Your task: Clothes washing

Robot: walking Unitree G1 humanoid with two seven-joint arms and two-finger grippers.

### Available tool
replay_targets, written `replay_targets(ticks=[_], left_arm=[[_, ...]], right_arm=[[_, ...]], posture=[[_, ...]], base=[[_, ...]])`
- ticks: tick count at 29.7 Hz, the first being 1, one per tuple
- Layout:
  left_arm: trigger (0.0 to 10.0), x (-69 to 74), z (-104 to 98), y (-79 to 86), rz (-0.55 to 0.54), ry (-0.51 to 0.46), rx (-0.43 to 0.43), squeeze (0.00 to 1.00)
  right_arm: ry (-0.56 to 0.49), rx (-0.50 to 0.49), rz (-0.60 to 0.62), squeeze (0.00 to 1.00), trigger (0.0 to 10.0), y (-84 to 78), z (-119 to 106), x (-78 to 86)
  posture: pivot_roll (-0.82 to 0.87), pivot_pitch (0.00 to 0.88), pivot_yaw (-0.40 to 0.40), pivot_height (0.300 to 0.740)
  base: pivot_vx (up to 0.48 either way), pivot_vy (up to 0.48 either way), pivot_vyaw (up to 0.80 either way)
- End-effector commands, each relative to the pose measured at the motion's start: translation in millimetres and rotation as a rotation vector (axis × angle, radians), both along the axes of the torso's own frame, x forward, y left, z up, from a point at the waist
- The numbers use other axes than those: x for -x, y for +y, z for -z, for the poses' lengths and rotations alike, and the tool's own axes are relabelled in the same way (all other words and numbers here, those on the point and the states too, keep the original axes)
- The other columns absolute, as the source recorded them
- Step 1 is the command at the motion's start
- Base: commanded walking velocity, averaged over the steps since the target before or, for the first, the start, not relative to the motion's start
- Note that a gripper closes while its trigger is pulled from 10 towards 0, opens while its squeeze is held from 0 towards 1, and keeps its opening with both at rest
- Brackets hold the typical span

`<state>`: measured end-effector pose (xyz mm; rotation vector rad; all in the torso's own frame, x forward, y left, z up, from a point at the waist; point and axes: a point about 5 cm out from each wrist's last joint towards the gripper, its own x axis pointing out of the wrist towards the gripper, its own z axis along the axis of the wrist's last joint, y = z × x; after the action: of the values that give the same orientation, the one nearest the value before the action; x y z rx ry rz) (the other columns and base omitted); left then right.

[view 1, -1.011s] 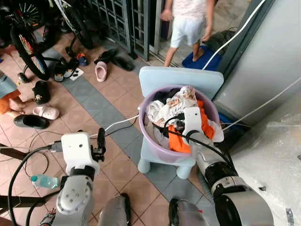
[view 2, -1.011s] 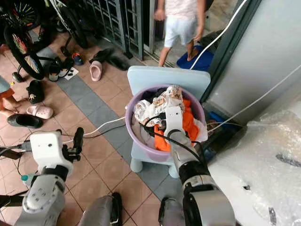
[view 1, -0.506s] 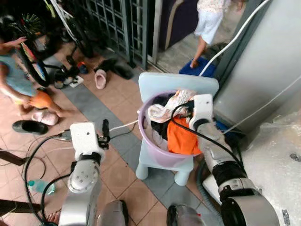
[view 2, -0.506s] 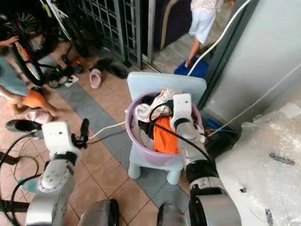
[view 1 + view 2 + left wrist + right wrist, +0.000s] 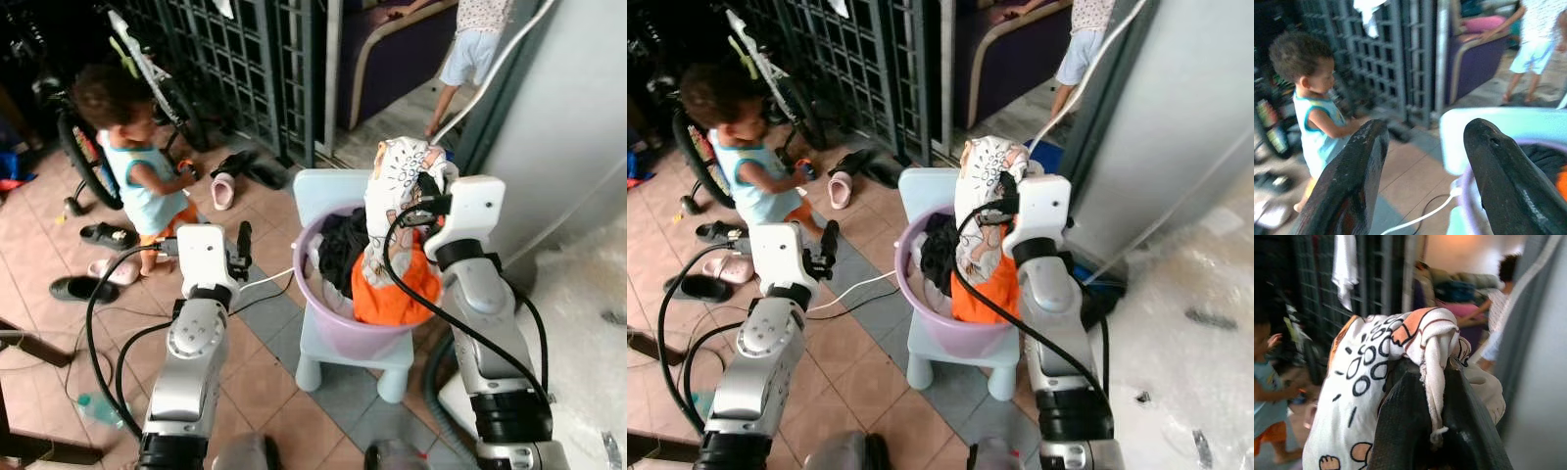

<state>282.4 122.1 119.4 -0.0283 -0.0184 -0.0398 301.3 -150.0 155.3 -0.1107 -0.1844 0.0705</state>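
A purple basin (image 5: 338,328) full of clothes stands on a pale blue stool (image 5: 323,191). My right gripper (image 5: 423,191) is raised above the basin and shut on a white printed garment (image 5: 394,191) (image 5: 1376,372), which hangs down over an orange cloth (image 5: 387,294) and dark clothes (image 5: 343,245). In the right wrist view the garment is draped over the fingers (image 5: 1405,426). My left gripper (image 5: 243,240) is held up to the left of the basin, open and empty, with its fingers (image 5: 1352,181) wide apart.
A small child (image 5: 137,181) stands close to my left arm. Another person (image 5: 470,54) stands at the doorway behind. Shoes and sandals (image 5: 220,186) litter the tiled floor, a white cable (image 5: 260,282) runs along it, and a bicycle (image 5: 88,166) leans at the left. A grey wall (image 5: 568,127) rises on the right.
My right gripper has lifted the white printed garment up out of the basin. My left arm has risen. The view has tilted up, and a child has walked close on the left.
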Motion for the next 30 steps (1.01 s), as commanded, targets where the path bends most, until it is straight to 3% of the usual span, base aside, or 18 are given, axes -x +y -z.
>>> replay_targets(ticks=[1,7,23,30], left_arm=[[10.0,-2.9,0,-2.7,0.018,-0.005,-0.002,0.00],[10.0,-6.8,0,-0.9,0.024,-0.021,-0.007,0.00],[10.0,-5.8,8,-4.8,0.027,-0.015,0.005,0.00],[10.0,-6.2,10,-5.7,0.024,-0.014,0.022,0.00]], right_arm=[[-0.039,0.002,0.007,0.00,10.0,1.6,-12,-0.3],[-0.062,0.033,-0.006,0.00,10.0,5.6,-22,-2.6],[-0.049,0.048,0.002,0.00,10.0,0.9,-21,-7.2],[-0.066,0.061,-0.011,0.00,10.0,0.6,-24,-8.3]], posture=[[-0.11,0.000,0.124,0.740],[-0.12,0.000,0.141,0.740],[-0.12,0.000,0.121,0.740],[-0.13,0.000,0.126,0.740]], base=[[0.000,0.000,-0.68],[0.000,-0.243,-0.70],[0.000,-0.310,-0.75],[0.000,0.000,-0.61]])
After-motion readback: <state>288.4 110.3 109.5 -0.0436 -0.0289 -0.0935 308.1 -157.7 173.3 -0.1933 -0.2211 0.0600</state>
